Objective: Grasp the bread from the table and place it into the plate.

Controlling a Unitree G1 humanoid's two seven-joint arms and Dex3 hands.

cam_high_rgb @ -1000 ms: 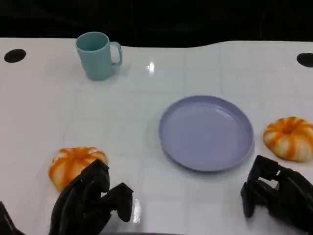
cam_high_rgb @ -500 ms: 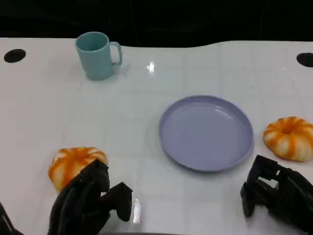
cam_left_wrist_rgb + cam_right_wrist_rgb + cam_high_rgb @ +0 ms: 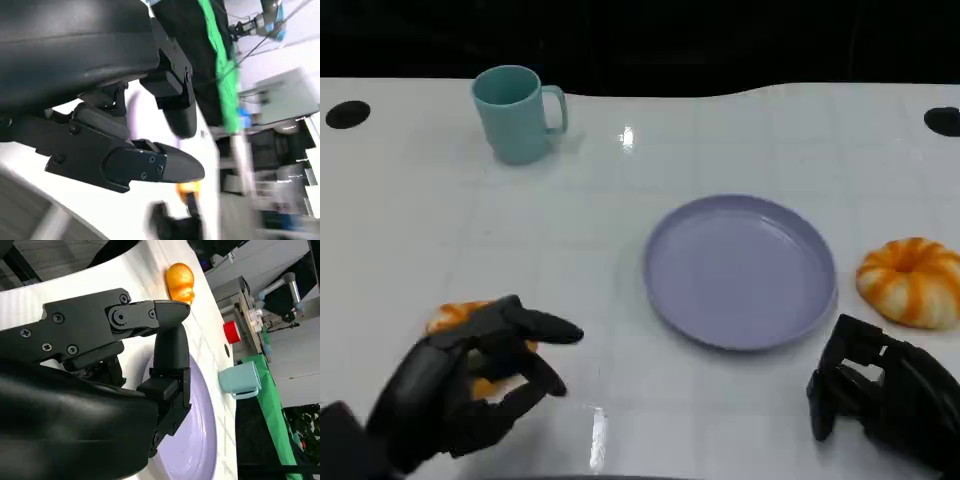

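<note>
A white table [image 3: 620,230] seen from the head view carries a round lavender plastic plate [image 3: 739,270] at centre; a teal mug [image 3: 516,112] stands far behind it; the left hand [image 3: 470,385], fingers spread and grasping nothing, hovers over an orange-striped bread roll [image 3: 455,318] near the table's front left; a second striped roll [image 3: 910,281] lies just right of the plate; the right hand [image 3: 880,390] rests released nearby; the right wrist view adds a red cylinder [image 3: 231,332] beyond the mug.

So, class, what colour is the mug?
The mug is a light teal blue, clearest in the head view.
</note>
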